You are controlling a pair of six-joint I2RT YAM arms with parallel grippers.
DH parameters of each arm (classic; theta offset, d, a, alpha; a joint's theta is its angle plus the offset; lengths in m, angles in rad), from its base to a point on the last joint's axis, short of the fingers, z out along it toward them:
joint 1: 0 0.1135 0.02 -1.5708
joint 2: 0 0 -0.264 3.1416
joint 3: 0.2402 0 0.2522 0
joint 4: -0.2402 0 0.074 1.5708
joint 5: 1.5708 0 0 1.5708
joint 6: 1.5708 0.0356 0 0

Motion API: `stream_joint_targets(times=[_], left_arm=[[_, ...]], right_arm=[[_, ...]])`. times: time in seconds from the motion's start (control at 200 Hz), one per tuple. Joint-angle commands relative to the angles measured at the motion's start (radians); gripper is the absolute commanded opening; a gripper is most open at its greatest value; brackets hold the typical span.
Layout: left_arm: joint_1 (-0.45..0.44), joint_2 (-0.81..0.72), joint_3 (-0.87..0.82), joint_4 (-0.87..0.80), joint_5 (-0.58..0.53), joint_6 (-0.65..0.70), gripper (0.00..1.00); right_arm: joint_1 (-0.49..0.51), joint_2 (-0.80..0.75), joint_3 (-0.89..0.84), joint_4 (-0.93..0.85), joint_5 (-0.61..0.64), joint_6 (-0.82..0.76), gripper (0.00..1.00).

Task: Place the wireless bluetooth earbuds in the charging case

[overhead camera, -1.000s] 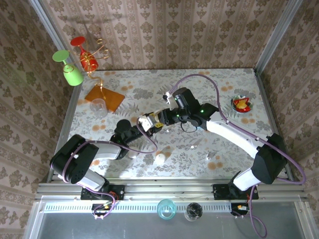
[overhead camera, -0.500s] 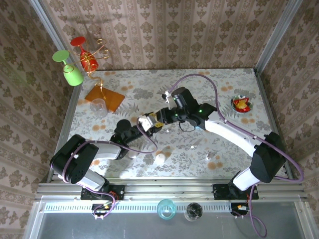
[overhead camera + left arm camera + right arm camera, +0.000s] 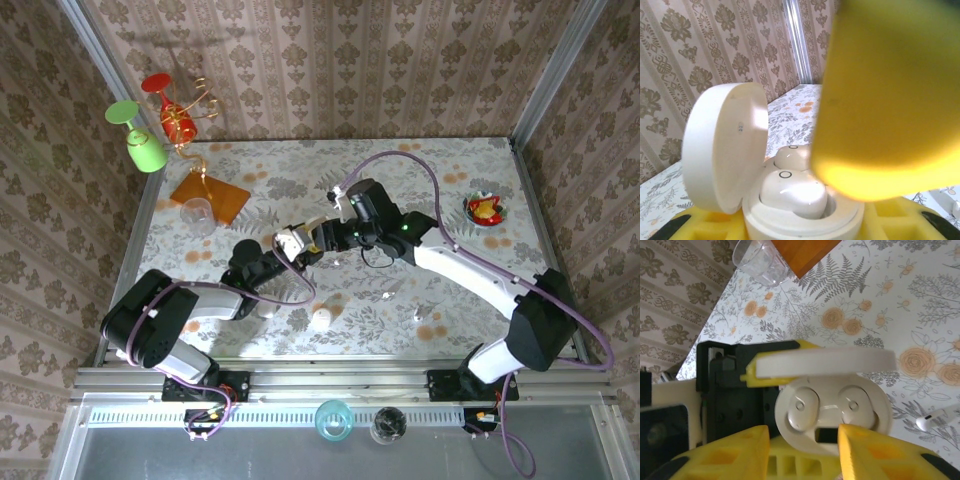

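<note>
My left gripper (image 3: pixel 284 250) is clamped on the white charging case (image 3: pixel 800 212), holding it up off the flowered table (image 3: pixel 920 305) with its yellow pads on either side of the base. The lid (image 3: pixel 722 150) stands open, hinged up to one side. Two white earbuds (image 3: pixel 800 405) sit in the case side by side, each in its own well, and each has a small ring mark on its face. There is one tiny mark on the inside of the lid, too small for me to read. I can make out no other lettering on the case.

My right gripper (image 3: pixel 802 450) is at the near rim of the case with its yellow fingers (image 3: pixel 725 452) spread apart and nothing between them. From my left wrist, one of those fingers is a big blurred yellow block close over the case.

A loose earbud (image 3: pixel 935 421) lies on the table just beyond the case. Farther off stand a clear cup (image 3: pixel 757 257) and an orange sheet (image 3: pixel 805 252), touching. From above, a second white case (image 3: pixel 320 318) rests on the table nearer my bases, well apart from the held one
</note>
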Motion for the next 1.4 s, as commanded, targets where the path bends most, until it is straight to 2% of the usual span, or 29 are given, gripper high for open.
stream_joint_targets(times=[0.0, 0.325, 0.44, 0.545, 0.78, 0.96, 1.205, 1.395], left_arm=[[0.009, 0.007, -0.002, 0.055, -0.006, -0.03, 0.31], [0.006, 0.031, -0.018, 0.056, 0.025, 0.086, 0.31], [0.003, 0.027, -0.023, 0.056, 0.038, 0.115, 0.31], [0.0, 0.024, -0.025, 0.055, 0.053, 0.128, 0.31], [-0.006, 0.009, -0.042, 0.053, 0.073, 0.153, 0.32], [-0.005, 0.005, -0.039, 0.055, 0.049, 0.128, 0.32], [0.013, -0.01, -0.023, 0.061, 0.032, -0.005, 0.32], [0.014, -0.031, -0.027, 0.065, 0.052, -0.043, 0.32]], right_arm=[[0.002, -0.063, -0.03, 0.006, 0.047, 0.004, 0.46], [-0.005, -0.125, -0.019, 0.021, 0.084, 0.001, 0.47], [-0.008, -0.105, 0.032, -0.006, 0.094, -0.021, 0.47], [-0.012, -0.027, 0.09, -0.048, 0.095, -0.038, 0.45], [-0.015, 0.067, 0.161, -0.055, 0.053, -0.032, 0.4], [-0.014, 0.07, 0.144, -0.063, 0.043, -0.027, 0.37], [-0.018, 0.018, 0.073, -0.042, 0.039, 0.004, 0.37], [-0.035, -0.046, 0.034, -0.014, 0.028, 0.055, 0.45]])
